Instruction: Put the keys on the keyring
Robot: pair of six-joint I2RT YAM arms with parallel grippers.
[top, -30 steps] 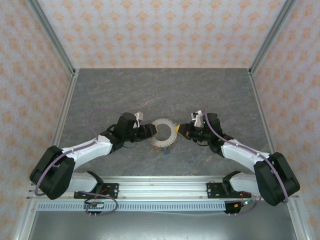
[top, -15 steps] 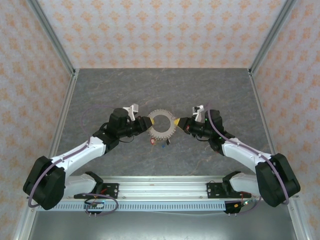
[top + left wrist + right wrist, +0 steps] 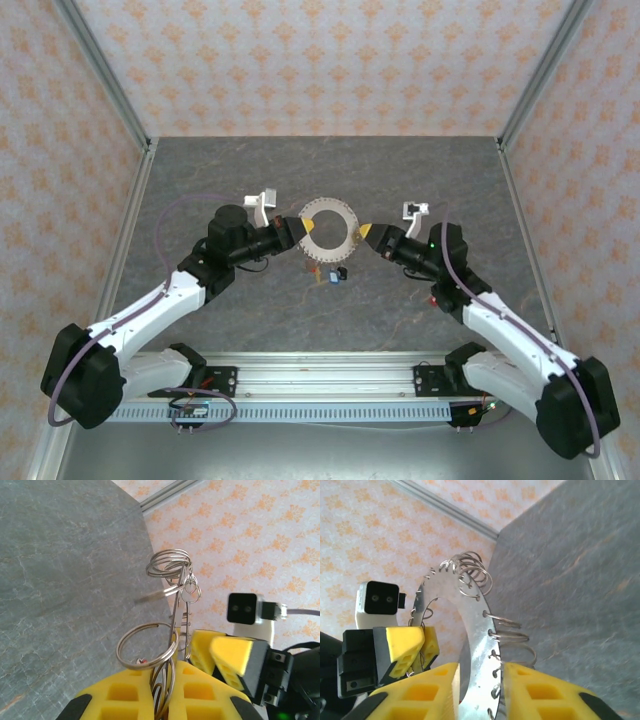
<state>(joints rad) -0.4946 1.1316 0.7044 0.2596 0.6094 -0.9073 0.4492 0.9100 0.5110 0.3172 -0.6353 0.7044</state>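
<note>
Above the middle of a grey, stone-veined table (image 3: 400, 180), the keyring (image 3: 346, 225), a thin, flat metal disc with a wide hole and small wire loops threaded around its rim, is hanging in the air between two grippers. The keys (image 3: 330, 273), tiny with red, blue and black heads, are dangling just beneath it. The left arm is reaching forward and inward, its left gripper (image 3: 303, 230) pressing yellow foam pads (image 3: 135, 695) tight on the ring's left edge. The right arm is mirroring that pose. The right gripper (image 3: 366, 235) is standing parted, its fingers flanking the right rim; contact is unclear.
</note>
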